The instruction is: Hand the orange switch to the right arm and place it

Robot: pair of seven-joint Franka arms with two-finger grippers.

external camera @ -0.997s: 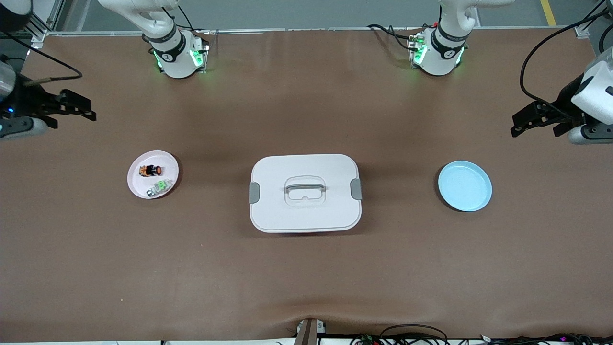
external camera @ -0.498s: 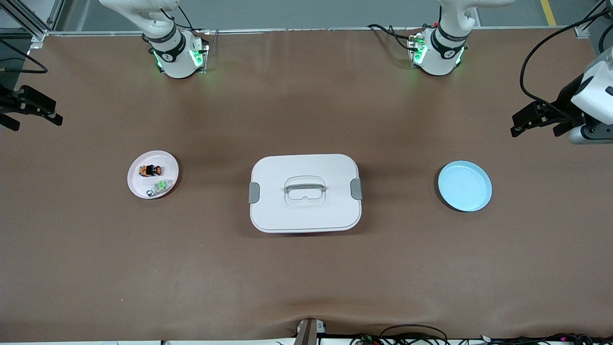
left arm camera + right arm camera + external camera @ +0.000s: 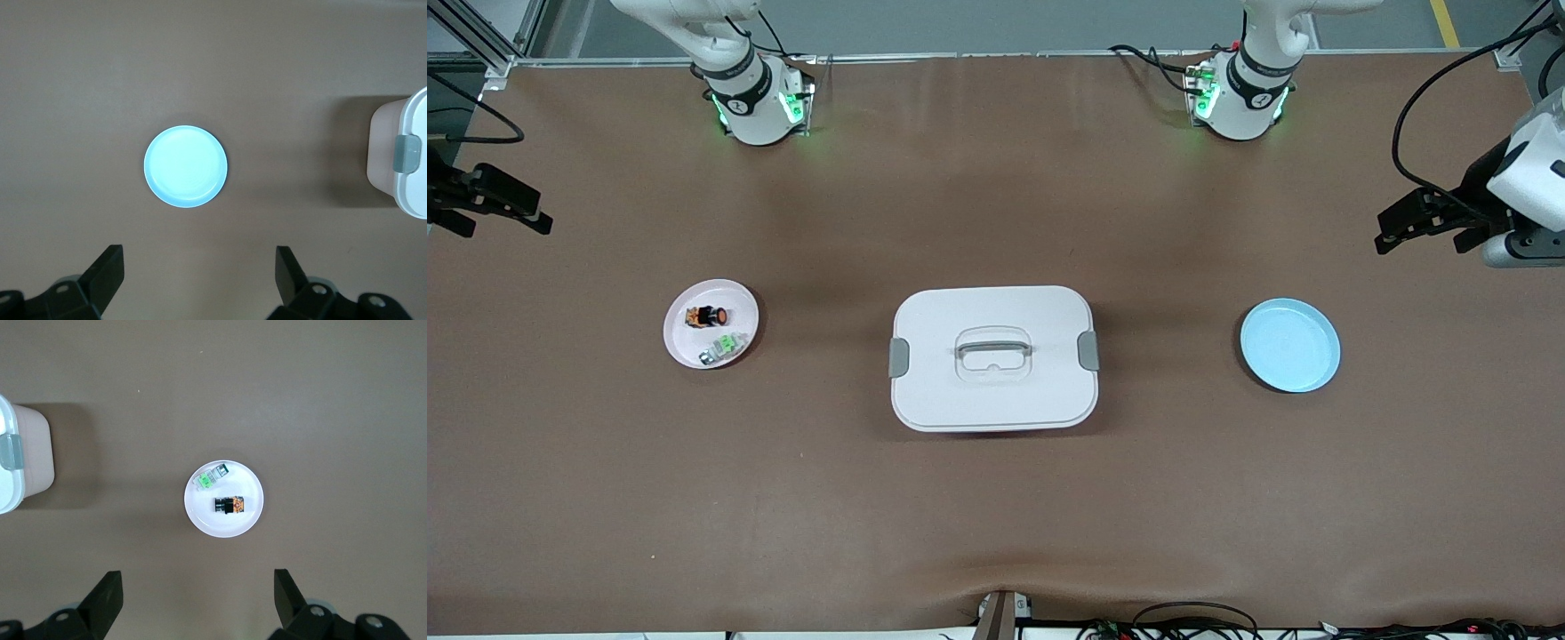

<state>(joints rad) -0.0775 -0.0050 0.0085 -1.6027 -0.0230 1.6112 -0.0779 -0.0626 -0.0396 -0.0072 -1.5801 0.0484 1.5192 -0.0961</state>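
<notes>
The orange switch [image 3: 706,316], a tiny orange block with a black knob, lies on a pale pink plate [image 3: 685,343] toward the right arm's end of the table. The right wrist view looks straight down on the switch [image 3: 230,505] and its plate [image 3: 223,524]. My right gripper [image 3: 511,213] hangs open and empty above the table's edge at that end, well clear of the plate; its open jaws [image 3: 198,600] frame bare table. My left gripper [image 3: 1421,233] waits open and empty at the left arm's end, above and beside a blue plate [image 3: 1290,345], and shows again from its own wrist [image 3: 200,277].
A small green-and-white part [image 3: 725,346] shares the pink plate with the switch. A white lidded box [image 3: 993,391] with grey latches and a handle stands mid-table between the two plates. The blue plate [image 3: 185,166] holds nothing.
My right gripper has drawn back toward the right arm's end of the table, so less of the hand shows. The left arm, plates and switch have not moved.
</notes>
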